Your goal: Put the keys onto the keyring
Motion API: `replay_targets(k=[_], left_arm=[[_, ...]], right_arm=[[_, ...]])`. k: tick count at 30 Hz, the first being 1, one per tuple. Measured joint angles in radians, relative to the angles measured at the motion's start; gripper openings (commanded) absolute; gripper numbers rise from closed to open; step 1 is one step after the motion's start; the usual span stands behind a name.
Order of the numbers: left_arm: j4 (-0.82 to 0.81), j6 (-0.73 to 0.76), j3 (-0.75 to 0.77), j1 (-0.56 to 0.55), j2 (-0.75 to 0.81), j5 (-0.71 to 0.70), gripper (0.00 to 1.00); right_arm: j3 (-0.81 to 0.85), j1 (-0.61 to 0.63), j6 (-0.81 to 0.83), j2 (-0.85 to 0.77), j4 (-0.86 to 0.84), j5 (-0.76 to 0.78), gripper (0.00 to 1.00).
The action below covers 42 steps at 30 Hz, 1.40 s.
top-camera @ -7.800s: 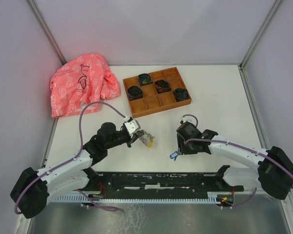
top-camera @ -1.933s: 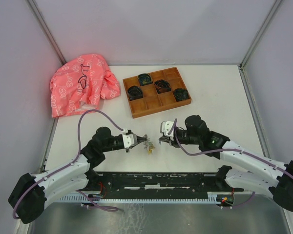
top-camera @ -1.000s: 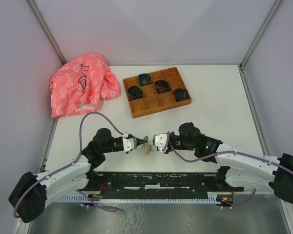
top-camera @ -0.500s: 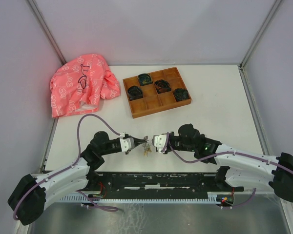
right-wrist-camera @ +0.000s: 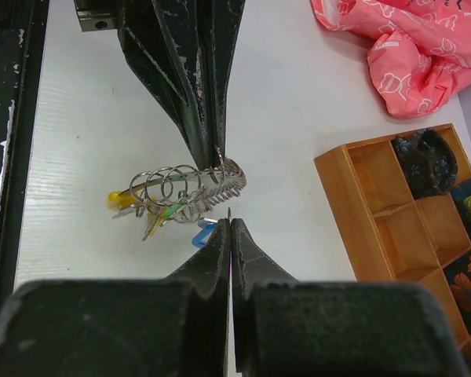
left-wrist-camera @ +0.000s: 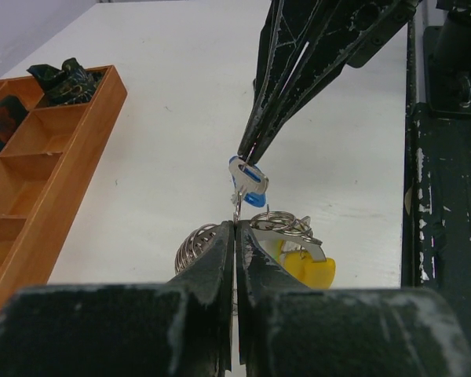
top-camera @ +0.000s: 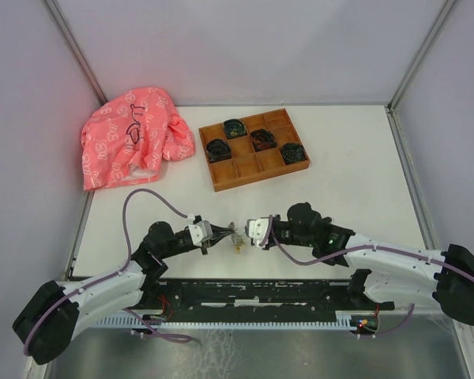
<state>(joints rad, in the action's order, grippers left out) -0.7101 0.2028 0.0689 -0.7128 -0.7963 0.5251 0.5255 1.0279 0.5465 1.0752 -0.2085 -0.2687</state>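
Observation:
The keyring [right-wrist-camera: 187,187], a grey coil of metal loops with a yellow tag [right-wrist-camera: 118,199] and a green tag [right-wrist-camera: 169,210], hangs well above the table. My left gripper [left-wrist-camera: 235,225] is shut on its wire. My right gripper [right-wrist-camera: 231,220] is shut on the blue-headed one of the keys [left-wrist-camera: 251,182], pinching its metal blade. The blue head [right-wrist-camera: 204,233] sits right against the coil. In the top view both grippers meet tip to tip, left gripper [top-camera: 223,231] and right gripper [top-camera: 250,230], with the keyring [top-camera: 237,238] between them near the table's front edge.
A wooden tray [top-camera: 221,175] with dark coiled bundles stands at the back centre. A pink cloth [top-camera: 130,142] lies at the back left. The black mounting rail [top-camera: 253,294] runs along the near edge just in front of the grippers. Grey walls enclose the table.
The right gripper carried the blue key from the table leftward to the keyring. Over the last second both grippers stay tip to tip, and the left arm has sunk slightly toward the near edge.

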Motion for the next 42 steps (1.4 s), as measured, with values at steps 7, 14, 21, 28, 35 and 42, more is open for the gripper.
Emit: replay_targets(k=[7,14,21,28,35,42], left_arm=[[-0.056,-0.032,-0.006,0.0,-0.011,0.0,0.03],[-0.077,-0.035,-0.006,0.0,-0.024,0.001,0.03],[-0.086,-0.035,-0.006,0.0,-0.049,0.008,0.03],[-0.099,-0.036,-0.006,0.0,-0.072,0.011,0.03],[-0.102,-0.036,-0.006,0.0,-0.076,0.026,0.03],[-0.105,-0.036,-0.006,0.0,-0.076,0.03,0.03]], right_arm=[[0.0,0.0,-0.002,0.023,-0.026,-0.004,0.01],[0.0,0.002,-0.007,0.039,-0.033,-0.011,0.01],[0.0,0.005,-0.017,0.041,-0.053,-0.011,0.01],[0.0,0.005,-0.027,0.046,-0.068,-0.01,0.01],[0.0,0.005,-0.031,0.053,-0.067,-0.011,0.01],[0.0,0.005,-0.039,0.058,-0.068,-0.006,0.01]])
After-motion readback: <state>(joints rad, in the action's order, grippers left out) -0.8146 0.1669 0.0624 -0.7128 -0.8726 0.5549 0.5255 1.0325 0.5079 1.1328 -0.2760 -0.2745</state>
